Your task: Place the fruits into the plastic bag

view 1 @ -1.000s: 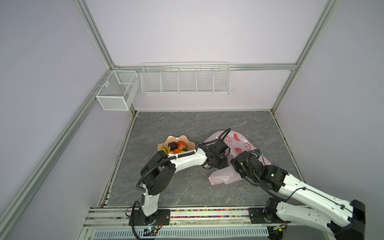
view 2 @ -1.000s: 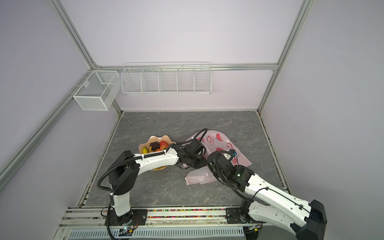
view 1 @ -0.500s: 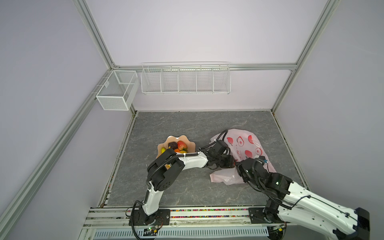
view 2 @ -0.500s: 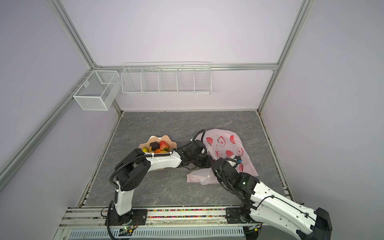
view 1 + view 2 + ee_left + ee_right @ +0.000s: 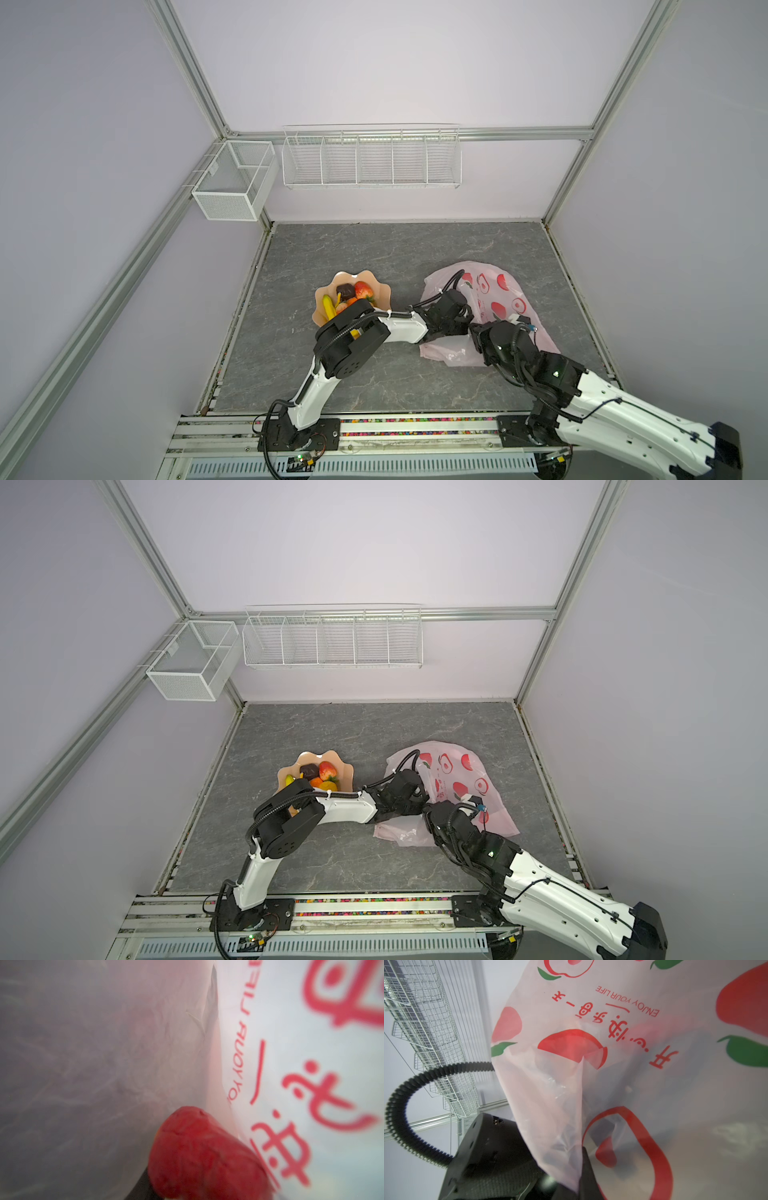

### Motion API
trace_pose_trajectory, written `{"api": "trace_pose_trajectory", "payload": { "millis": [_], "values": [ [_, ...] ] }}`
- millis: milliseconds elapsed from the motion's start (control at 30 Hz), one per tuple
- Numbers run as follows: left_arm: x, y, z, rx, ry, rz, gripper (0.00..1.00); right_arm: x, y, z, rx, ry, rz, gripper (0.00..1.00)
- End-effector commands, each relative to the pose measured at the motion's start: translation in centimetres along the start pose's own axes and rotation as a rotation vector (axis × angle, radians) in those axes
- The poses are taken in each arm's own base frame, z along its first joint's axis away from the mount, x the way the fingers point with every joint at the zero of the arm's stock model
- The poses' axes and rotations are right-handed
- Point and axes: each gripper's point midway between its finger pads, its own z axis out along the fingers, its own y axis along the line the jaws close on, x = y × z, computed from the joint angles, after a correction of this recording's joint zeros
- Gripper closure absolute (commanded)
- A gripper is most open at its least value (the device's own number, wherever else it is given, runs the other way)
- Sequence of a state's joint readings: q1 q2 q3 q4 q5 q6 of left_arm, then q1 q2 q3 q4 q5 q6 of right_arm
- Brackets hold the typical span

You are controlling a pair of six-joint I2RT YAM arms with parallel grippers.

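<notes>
The pink plastic bag (image 5: 494, 291) (image 5: 461, 771), printed with red peaches, lies at the right of the floor with its near edge lifted. My right gripper (image 5: 577, 1184) is shut on that edge of film, as its wrist view shows; in both top views it sits at the bag's near side (image 5: 478, 330) (image 5: 430, 808). My left gripper (image 5: 197, 1194) reaches inside the bag, shut on a red toy fruit (image 5: 199, 1147); the film hides its fingers in both top views. More fruits lie in the dish: a strawberry (image 5: 363, 289), a banana (image 5: 328, 307), a dark purple one (image 5: 345, 289).
The peach-coloured scalloped dish (image 5: 384, 291) stands left of the bag, with the left arm's elbow (image 5: 353, 345) over its near rim. One white wire basket hangs on the back wall, another on the left wall. Aluminium frame posts edge the grey floor.
The left gripper has pushed rightward into the bag's mouth. The right gripper has shifted right and nearer with the bag's edge, and the bag now stands fuller and wider.
</notes>
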State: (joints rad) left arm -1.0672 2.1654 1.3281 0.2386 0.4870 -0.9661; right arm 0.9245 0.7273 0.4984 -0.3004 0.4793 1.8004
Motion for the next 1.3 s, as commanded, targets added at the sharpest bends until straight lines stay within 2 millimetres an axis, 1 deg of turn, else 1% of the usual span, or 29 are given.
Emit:
{"api": "trace_pose_trajectory", "payload": {
  "millis": [0,133,300,433,467,567,667,833,967,1133,1267],
  "values": [
    [-1.1,-2.2,0.9,0.057,-0.024,0.001,0.89,0.7,0.3,0.2,-0.035,0.036,0.142,0.94],
    [-1.0,-3.2,1.8,0.08,-0.01,0.004,0.86,0.7,0.3,0.4,-0.052,0.038,0.161,0.94],
    [-0.4,-3.0,2.3,0.072,0.011,-0.001,0.78,0.5,0.0,0.4,-0.054,0.03,0.173,0.94],
    [-0.4,-3.0,1.8,0.065,-0.001,-0.004,0.53,0.2,-0.5,0.3,-0.045,0.023,0.175,0.94],
    [-0.5,-2.9,1.5,0.056,-0.007,-0.005,0.48,0.1,-0.5,0.2,-0.048,0.02,0.178,0.94],
    [-0.8,-2.4,0.3,0.027,-0.024,-0.011,0.4,-0.3,-0.7,-0.1,-0.044,0.006,0.177,0.94],
    [-0.9,-2.0,-0.8,-0.006,-0.031,-0.01,0.34,-0.7,-0.9,-0.5,-0.038,-0.005,0.174,0.94],
    [-1.1,-2.1,-2.6,-0.061,-0.04,0.021,0.29,-1.2,-1.2,-1.0,-0.006,-0.021,0.149,0.94],
    [-1.0,-2.6,-4.0,-0.095,-0.035,0.049,0.28,-1.3,-0.8,-1.3,-0.005,-0.024,0.138,0.94],
    [-1.2,-2.8,-6.8,-0.167,-0.057,0.079,0.29,-1.4,-0.7,-1.5,0.026,-0.029,0.106,0.94],
    [-0.6,-2.8,-9.0,-0.246,-0.04,0.124,0.29,-1.4,-0.4,-1.4,0.025,-0.032,0.102,0.94]
  ]
}}
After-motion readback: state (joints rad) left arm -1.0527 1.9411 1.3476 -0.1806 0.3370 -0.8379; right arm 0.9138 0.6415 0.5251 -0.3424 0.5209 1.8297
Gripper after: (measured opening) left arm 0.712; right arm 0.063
